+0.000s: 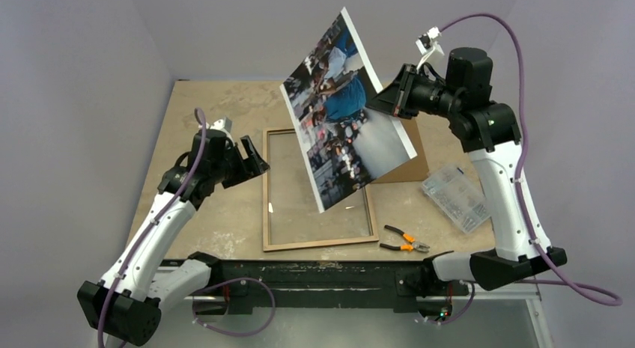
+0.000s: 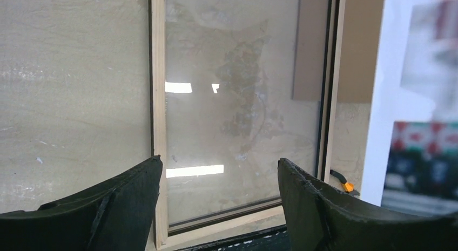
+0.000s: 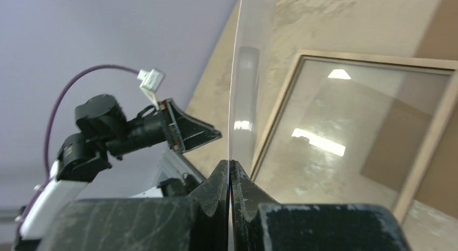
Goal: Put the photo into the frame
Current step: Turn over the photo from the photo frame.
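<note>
The right gripper (image 1: 386, 101) pinches the photo (image 1: 341, 108) by one edge, tilted in mid-air above the flat-lying frame (image 1: 266, 191), while the left gripper (image 1: 254, 155) hangs wide and empty alongside, likely to guide it.

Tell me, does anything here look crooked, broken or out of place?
Only the photo: it hangs tilted in mid-air, pinched by one edge in the right end effector, rather than lying in the frame, which lies flat on the table. Nothing looks spilled or broken.
</note>
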Motion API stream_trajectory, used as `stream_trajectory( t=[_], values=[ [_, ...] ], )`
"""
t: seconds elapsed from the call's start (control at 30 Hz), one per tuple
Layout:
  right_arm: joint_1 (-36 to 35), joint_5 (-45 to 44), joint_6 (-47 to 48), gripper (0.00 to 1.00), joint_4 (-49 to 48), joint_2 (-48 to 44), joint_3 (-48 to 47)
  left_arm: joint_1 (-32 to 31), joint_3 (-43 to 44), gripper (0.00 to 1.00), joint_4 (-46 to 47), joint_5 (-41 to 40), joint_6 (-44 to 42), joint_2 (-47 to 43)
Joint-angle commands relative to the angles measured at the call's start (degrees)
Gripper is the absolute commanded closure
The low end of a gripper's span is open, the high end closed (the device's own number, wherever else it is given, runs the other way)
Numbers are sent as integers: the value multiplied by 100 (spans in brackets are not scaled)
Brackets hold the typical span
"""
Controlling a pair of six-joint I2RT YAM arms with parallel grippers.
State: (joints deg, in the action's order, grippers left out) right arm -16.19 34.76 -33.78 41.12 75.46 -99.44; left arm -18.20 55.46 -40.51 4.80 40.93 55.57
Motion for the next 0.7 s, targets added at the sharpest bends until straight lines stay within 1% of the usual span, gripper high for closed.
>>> stream_trajectory(
  t=[0.0, 0.13, 0.23, 0.3, 0.43, 0.67],
  values=[
    [2, -1442, 1005, 100, 1971, 295, -1239, -26, 84, 24, -58, -38, -15, 165],
    [4, -1870, 1250, 100, 2683, 679, -1983, -21, 92, 25, -34, 123, 24, 339],
    [-7, -2037, 1294, 100, 3003, 893, -2258, -26, 85, 25, -34, 190, 46, 419],
    [-40, -2243, 1275, 100, 3108, 962, -2283, -26, 80, 25, -21, 235, 60, 467],
    [-375, -2741, 1135, 100, 2954, 915, -1957, -26, 45, 25, 77, 382, 139, 601],
    [-1482, -3822, 1001, 100, 2444, 930, -836, -26, -33, 25, 236, 631, 248, 772]
  ],
)
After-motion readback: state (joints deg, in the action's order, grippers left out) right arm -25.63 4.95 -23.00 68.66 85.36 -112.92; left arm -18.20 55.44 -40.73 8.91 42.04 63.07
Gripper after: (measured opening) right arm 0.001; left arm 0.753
